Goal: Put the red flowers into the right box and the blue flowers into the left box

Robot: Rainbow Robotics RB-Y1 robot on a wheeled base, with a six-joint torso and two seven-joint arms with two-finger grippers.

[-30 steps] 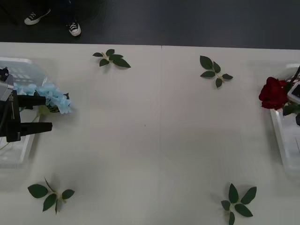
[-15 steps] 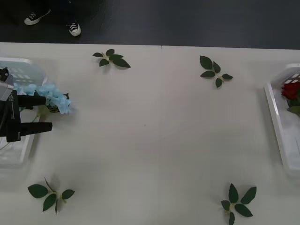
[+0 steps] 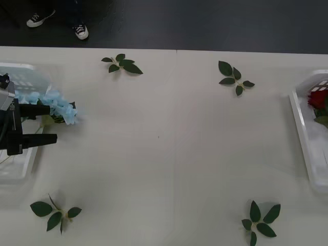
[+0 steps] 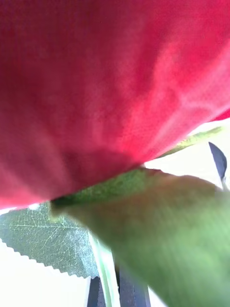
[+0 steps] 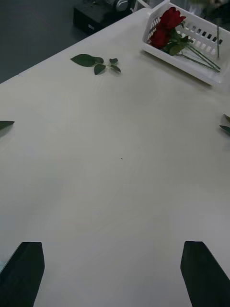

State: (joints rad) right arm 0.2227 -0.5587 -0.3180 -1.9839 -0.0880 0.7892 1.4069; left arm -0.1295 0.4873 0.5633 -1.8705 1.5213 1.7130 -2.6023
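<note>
Left gripper (image 3: 50,123) sits spread wide over the left box (image 3: 20,171), blue flowers (image 3: 55,106) draped on its rim. Red flowers (image 5: 165,29) lie in the right box (image 5: 189,64). Table (image 3: 169,148) middle's wide open, leaf sprigs (image 3: 123,63) near the edges. The right gripper's shut on a red flower's stem.

bright, even light | soft shadows | red flowers (image 4: 96,86) blurred close-up

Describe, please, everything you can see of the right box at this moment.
The right box is a shallow white basket that looks like plastic, with slatted walls and rounded corners. It sits flat at the table's right edge, partly cut off in the front view. Red flowers lie inside it, blooms at the far end against the wall, thin green stems and leaves trailing along its floor. Apart from the table and these flowers, nothing visibly touches it.
</note>
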